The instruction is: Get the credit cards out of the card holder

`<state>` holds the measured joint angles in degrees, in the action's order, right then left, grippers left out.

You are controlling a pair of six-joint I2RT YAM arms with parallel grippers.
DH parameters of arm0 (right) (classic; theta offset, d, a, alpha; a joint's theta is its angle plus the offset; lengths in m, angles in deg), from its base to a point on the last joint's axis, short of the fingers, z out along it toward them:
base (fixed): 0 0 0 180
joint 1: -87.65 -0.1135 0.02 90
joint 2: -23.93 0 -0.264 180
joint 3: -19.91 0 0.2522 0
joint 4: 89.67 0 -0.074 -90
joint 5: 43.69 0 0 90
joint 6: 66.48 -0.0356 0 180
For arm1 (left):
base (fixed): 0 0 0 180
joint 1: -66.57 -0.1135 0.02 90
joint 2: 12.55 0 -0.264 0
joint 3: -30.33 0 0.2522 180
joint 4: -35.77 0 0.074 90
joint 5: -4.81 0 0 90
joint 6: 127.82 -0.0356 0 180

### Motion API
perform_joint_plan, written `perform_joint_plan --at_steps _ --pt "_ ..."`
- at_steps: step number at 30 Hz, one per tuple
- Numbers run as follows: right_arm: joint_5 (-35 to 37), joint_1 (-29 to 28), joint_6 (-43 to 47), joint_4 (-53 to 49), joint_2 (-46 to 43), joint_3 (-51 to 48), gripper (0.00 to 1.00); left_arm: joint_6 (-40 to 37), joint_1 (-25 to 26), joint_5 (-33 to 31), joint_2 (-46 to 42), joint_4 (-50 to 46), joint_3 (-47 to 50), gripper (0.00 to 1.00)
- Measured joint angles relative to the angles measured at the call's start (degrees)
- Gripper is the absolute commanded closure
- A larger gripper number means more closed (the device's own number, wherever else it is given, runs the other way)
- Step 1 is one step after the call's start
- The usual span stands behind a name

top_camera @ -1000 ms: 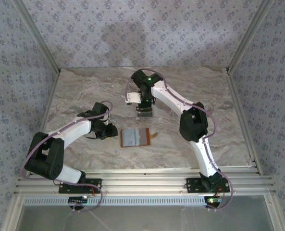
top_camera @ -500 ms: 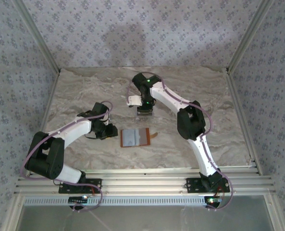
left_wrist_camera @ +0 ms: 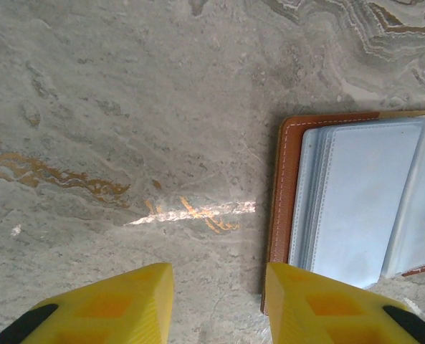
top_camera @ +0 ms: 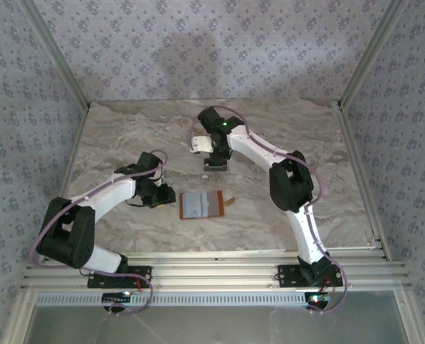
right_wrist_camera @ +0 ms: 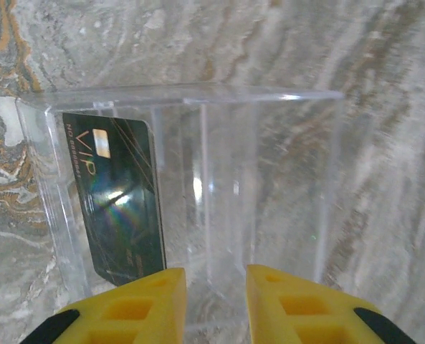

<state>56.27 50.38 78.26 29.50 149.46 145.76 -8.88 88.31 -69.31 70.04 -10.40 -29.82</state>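
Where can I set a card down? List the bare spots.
Bare: table's far-left corner; right side beyond the right arm; near strip before the card holder. Crowded: centre, with clear stand, left gripper and right gripper.

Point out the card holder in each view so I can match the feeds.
Top external: card holder lies open mid-table, just right of the left gripper.
Left wrist: card holder at right, brown edge beside the gripper's finger.
Right wrist: faces the clear stand holding the dark card.
Shared landmark: veined marble tabletop.

Brown card holder (left_wrist_camera: 286,188), grey-blue lining; dark green card (right_wrist_camera: 119,208); grey marbled table (left_wrist_camera: 126,107).
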Motion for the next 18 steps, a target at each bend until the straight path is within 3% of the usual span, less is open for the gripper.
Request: perform_joint_plan --at_steps 7,18 --pt "1.8 -2.3 -12.2 3.6 -8.0 -3.2 0.63 0.0 0.0 0.4 -0.1 0.1 0.0 0.61" --pt "1.6 -11.2 -51.2 4.0 -12.5 -10.8 0.72 0.7 -2.6 -0.1 -1.0 2.7 0.1 0.61"
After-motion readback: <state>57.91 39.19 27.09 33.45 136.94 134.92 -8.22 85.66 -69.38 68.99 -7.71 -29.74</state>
